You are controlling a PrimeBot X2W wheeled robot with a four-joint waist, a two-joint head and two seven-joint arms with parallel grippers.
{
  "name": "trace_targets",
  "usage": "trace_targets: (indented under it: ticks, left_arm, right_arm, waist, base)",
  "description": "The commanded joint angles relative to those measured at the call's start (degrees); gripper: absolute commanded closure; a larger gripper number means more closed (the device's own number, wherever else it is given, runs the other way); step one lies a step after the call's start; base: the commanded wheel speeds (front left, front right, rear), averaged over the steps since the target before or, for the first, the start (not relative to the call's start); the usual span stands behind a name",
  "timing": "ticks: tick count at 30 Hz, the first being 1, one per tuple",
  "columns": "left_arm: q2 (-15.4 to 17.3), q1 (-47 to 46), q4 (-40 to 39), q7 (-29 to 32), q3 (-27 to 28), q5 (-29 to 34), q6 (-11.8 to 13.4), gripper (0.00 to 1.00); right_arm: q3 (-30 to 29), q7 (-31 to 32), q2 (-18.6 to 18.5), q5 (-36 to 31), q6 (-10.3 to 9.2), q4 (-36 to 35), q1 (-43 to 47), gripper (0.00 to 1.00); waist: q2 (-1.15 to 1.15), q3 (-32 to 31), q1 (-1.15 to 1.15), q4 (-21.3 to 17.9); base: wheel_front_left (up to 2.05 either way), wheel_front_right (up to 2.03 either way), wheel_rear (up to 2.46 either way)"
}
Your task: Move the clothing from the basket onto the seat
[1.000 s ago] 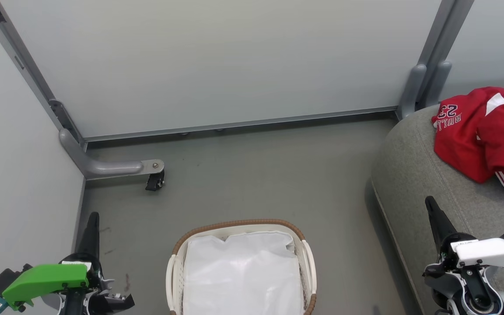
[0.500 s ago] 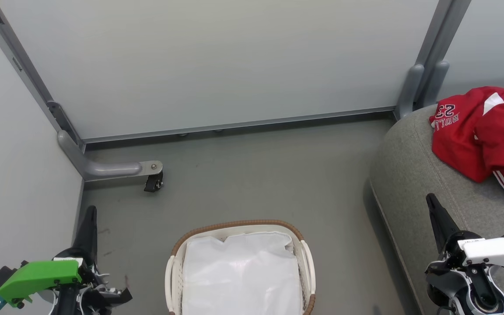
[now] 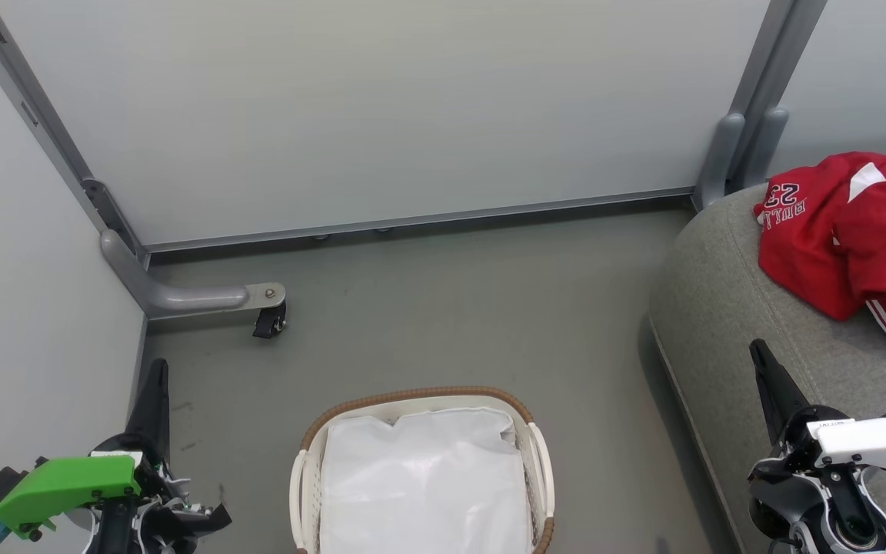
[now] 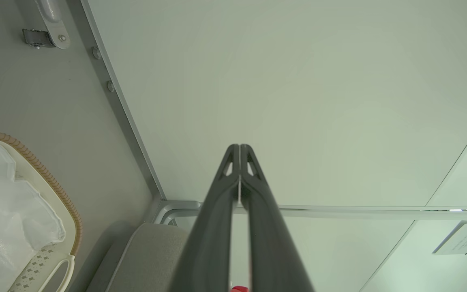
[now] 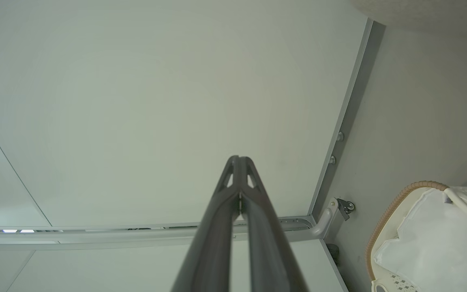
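On my head camera the clothing (image 3: 847, 231) lies heaped on the seat (image 3: 720, 308) at about two o'clock; it is red with white stripes, and the "23" lettering reads upside down to me. The basket (image 3: 420, 395) sits on the grey floor (image 3: 451, 308) at six o'clock, well apart from the clothing, with its white liner (image 3: 424, 485) spread inside. My left gripper (image 3: 157, 368) is at seven o'clock, beside the left partition (image 3: 28, 323), pointing toward twelve; its wrist camera shows the jaws pressed together tip to tip. My right gripper (image 3: 757, 348) is at four o'clock, over the seat's near edge and short of the clothing; its jaws are likewise pressed together. A caster wheel (image 3: 270, 319) stands at ten o'clock from the basket.
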Motion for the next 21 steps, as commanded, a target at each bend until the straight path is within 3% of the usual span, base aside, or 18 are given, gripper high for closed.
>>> trace_targets:
  ticks: [1,21]
  left_arm:
    - [0.3,-0.6,-0.1,0.2,0.1,-0.2,-0.4,1.00]
    - [0.3,-0.6,-0.1,0.2,0.1,-0.2,-0.4,1.00]
  right_arm:
    - [-0.1,0.2,-0.3,0.2,-0.04,-0.2,0.6,1.00]
    - [-0.1,0.2,-0.3,0.2,-0.04,-0.2,0.6,1.00]
  waist:
    - [0.00,0.0,0.00,0.0]
    - [0.00,0.0,0.00,0.0]
  base:
    - [0.00,0.00,0.00]
    - [0.00,0.00,0.00]
